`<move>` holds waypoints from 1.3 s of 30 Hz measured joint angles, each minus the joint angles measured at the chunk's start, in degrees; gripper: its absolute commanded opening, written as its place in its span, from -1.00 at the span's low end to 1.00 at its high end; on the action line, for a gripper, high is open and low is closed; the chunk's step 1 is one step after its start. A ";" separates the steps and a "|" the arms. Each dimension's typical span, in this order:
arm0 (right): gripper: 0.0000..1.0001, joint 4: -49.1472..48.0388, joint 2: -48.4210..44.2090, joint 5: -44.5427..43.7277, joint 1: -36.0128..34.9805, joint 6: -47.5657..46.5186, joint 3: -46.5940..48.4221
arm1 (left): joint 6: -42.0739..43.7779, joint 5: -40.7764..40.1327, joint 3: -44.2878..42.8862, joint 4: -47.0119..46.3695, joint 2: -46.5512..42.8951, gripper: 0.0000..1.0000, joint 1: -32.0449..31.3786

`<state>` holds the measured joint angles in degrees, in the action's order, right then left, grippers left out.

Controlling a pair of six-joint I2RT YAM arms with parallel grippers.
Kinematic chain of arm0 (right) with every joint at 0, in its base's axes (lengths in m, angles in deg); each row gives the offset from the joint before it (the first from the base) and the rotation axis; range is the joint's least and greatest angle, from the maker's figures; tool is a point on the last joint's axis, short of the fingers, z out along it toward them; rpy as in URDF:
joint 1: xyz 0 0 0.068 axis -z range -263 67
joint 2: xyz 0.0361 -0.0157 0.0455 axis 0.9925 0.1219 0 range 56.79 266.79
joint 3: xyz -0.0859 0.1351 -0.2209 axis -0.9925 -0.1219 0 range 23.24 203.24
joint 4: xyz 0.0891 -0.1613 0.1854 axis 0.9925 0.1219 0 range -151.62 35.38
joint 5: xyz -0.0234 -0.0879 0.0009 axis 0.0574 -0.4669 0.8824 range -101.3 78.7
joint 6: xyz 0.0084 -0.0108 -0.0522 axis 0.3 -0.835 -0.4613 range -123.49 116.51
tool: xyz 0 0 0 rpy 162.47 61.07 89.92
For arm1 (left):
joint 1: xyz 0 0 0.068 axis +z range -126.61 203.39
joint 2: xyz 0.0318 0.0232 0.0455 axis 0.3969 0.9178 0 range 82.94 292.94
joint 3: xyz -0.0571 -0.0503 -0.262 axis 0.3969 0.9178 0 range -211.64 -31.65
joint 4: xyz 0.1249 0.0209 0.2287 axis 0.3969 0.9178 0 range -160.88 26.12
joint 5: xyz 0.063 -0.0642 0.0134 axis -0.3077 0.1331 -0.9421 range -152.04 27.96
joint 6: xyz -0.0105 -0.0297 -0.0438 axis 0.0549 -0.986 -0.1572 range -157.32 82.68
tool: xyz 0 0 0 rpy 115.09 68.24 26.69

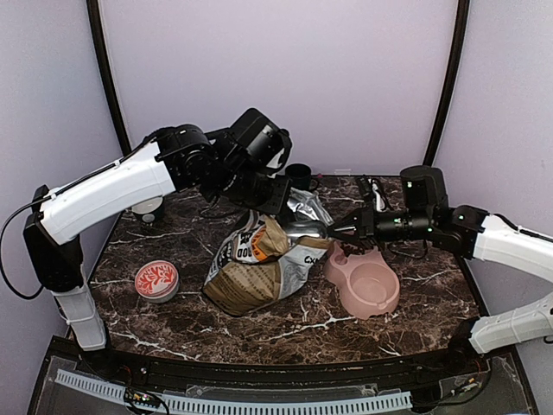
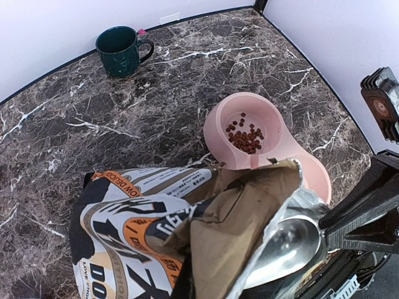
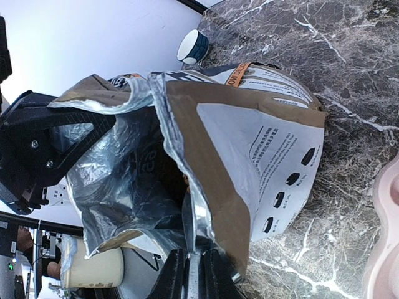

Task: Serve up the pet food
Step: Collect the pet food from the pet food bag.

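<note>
My left gripper [image 2: 327, 225] pinches the bag [image 2: 137, 212] rim open, my right gripper [image 3: 192, 261] pinches the spoon [image 2: 283, 246] handle, scoop inside the mouth; some pet food [image 2: 245, 138] sits in the pink bowl [image 2: 274, 115] beyond my fingertips, so I'd dig deeper and lift level.

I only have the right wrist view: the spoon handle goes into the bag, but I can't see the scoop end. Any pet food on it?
Observer: No, in the left wrist view the spoon looks bare and shiny at the mouth of the bag.
Operator: Anything served yet?
Observer: Yes, a small heap of pet food lies in one compartment of the pink bowl.
Operator: And the second one?
Observer: From above, the other compartment looks empty.
</note>
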<state>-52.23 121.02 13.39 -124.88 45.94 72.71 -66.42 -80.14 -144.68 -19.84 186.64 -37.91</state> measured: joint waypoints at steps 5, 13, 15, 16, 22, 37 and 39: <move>-1.00 -0.59 -1.46 1.33 1.07 0.63 -0.76 | 0.31 -0.66 0.37 -0.02 -0.44 -1.00 0.00; -1.00 -1.92 -3.80 2.71 2.64 1.84 -2.16 | 0.44 -0.74 0.37 -0.11 -0.44 -1.00 0.00; -1.00 -2.95 -4.39 3.21 3.19 2.49 -2.75 | 0.42 -0.72 0.37 -0.11 -0.44 -1.00 0.00; -1.00 -3.65 -4.68 3.69 3.56 3.06 -3.17 | 0.44 -0.72 0.37 -0.11 -0.44 -1.00 0.00; -1.00 -9.22 -5.49 6.45 5.09 7.26 -6.10 | 0.42 -0.72 0.37 -0.04 -0.59 -1.00 0.00; -1.00 -23.23 -5.46 13.09 7.65 19.80 -10.51 | 0.44 -0.39 0.39 0.92 -1.60 -1.00 0.33; -1.00 -22.91 -5.46 13.20 7.82 19.65 -10.19 | 0.46 -0.39 0.39 0.94 -1.62 -1.00 0.33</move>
<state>-75.14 115.55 26.59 -117.06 65.59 62.52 -65.96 -80.54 -144.28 -18.90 185.03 -37.58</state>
